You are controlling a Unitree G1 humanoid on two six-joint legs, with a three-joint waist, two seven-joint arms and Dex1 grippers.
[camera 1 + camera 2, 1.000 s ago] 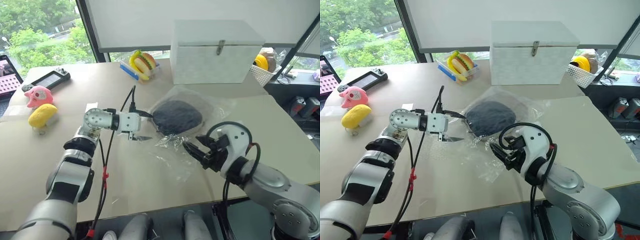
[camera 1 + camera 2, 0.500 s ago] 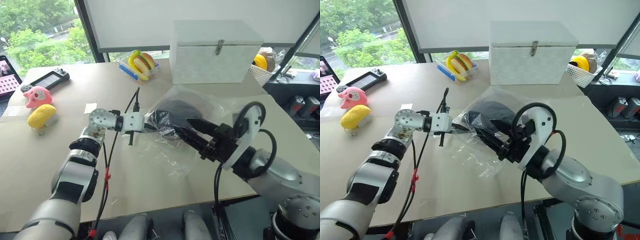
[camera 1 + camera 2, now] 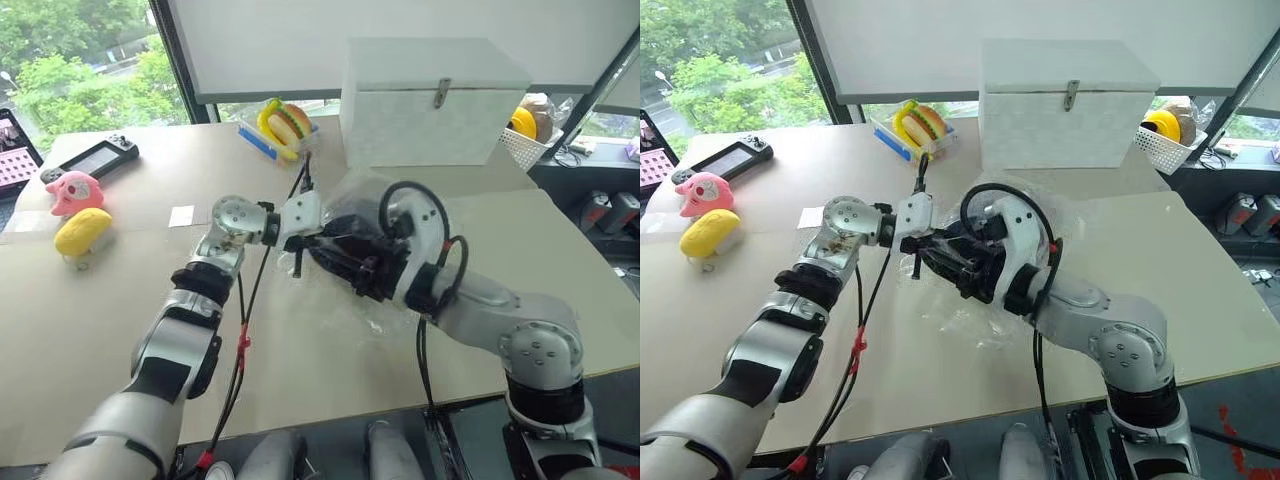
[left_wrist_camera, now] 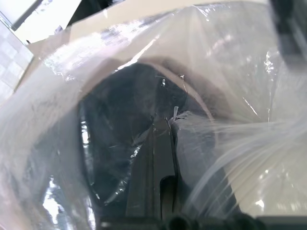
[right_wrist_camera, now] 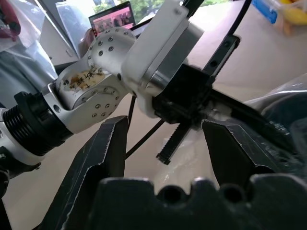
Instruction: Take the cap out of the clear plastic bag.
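Left end effector [image 4: 160,139]: fingers clenched flat together, pinching a fold of the clear plastic bag [image 3: 440,215] at its mouth; film bunches around the tips in the left wrist view.

Right end effector [image 5: 165,143]: fingers spread, grasping nothing, pointed across at the left end effector and just beside the bag mouth, nearer the robot than the cap.

Cap [image 4: 120,120]: dark crown, lying inside the bag on the tabletop [image 3: 120,300], directly beyond the left fingertips; a tan edge curves along its far side. Long axis cannot be told.

Judgement: with the mouth held by the left, the free right end effector is the one placed to reach in; the cap lies just past it, toward the white box [image 3: 430,100].

Containers:
- white box, lid closed, contents hidden.
- white basket [image 3: 520,145], holding a yellow item.
- tray [image 3: 262,140] with toy burger [image 3: 285,122].
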